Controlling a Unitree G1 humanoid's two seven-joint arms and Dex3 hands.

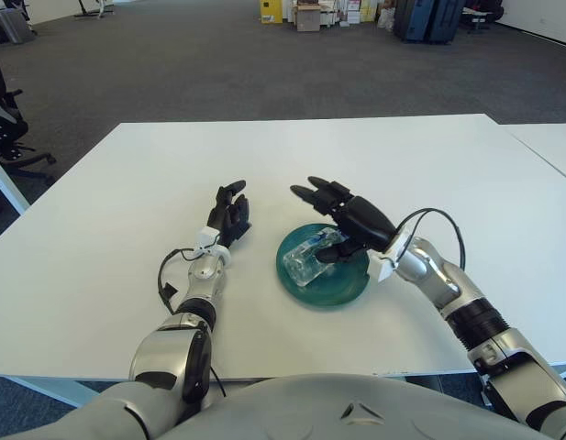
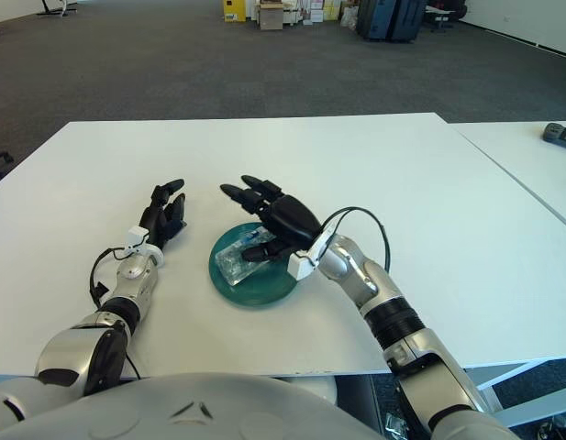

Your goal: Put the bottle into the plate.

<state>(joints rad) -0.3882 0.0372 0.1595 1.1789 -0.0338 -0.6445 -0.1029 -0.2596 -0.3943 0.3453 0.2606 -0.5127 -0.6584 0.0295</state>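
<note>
A clear plastic bottle (image 1: 312, 258) lies on its side in a round teal plate (image 1: 349, 285) on the white table (image 1: 402, 165). My right hand (image 1: 330, 220) hovers over the plate's right half, fingers spread, thumb down next to the bottle, holding nothing. My left hand (image 1: 229, 213) shows left of the plate, fingers relaxed and empty.
A second white table (image 2: 530, 156) stands to the right with a dark object (image 2: 560, 134) on it. Office chairs (image 1: 7, 128) stand at the far left. Boxes and dark cases (image 1: 356, 14) line the back of the carpeted room.
</note>
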